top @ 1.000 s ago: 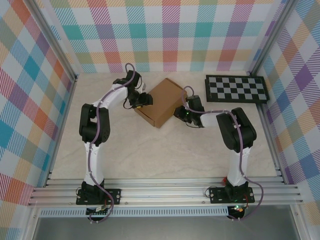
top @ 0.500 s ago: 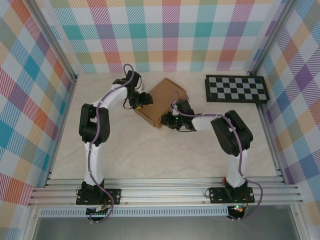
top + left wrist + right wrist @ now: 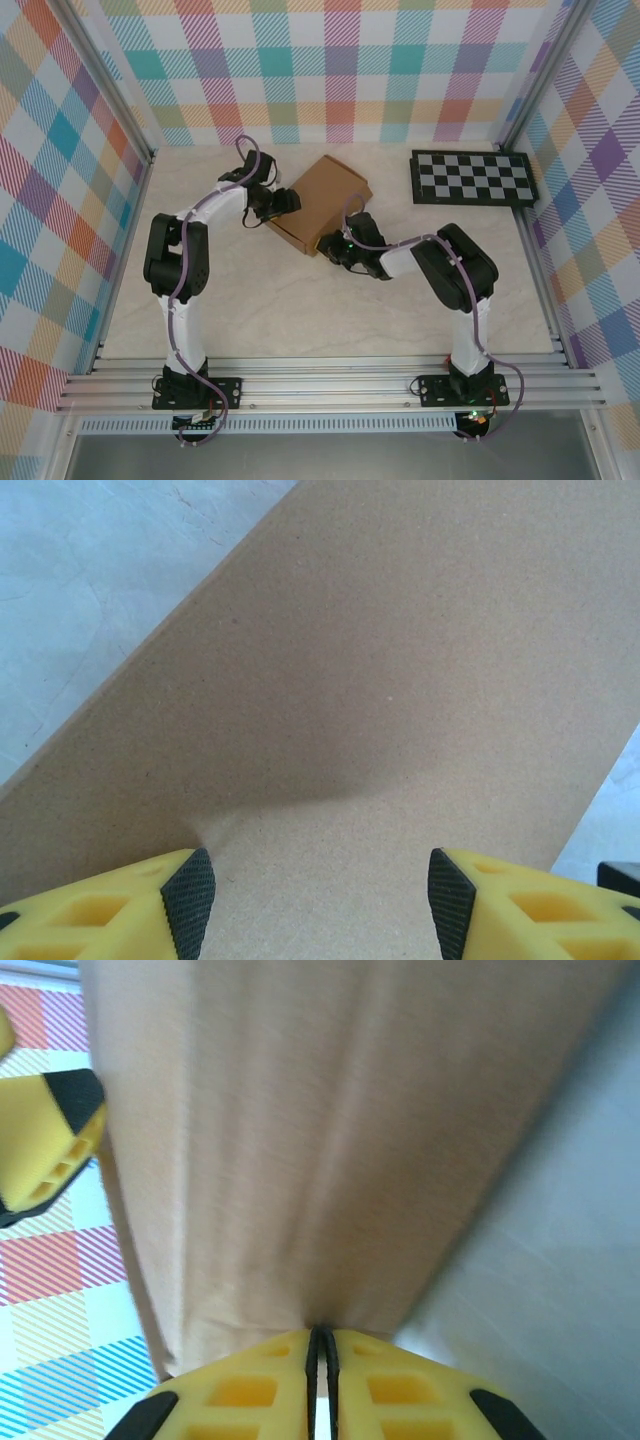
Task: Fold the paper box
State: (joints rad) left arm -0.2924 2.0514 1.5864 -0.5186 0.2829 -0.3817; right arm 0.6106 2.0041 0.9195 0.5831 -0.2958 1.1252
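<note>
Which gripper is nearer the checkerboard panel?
Right. The right gripper is at the near corner of the box, left of the checkerboard panel; the left gripper is at the box's left edge, farther off.

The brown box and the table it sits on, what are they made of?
The paper box looks like plain brown cardboard: it is matte, with a fine speckled, fibrous grain up close and no shine. The table has a pale, smooth top with faint marble-like veins. It could be laminate or stone; the look alone doesn't settle it.
</note>
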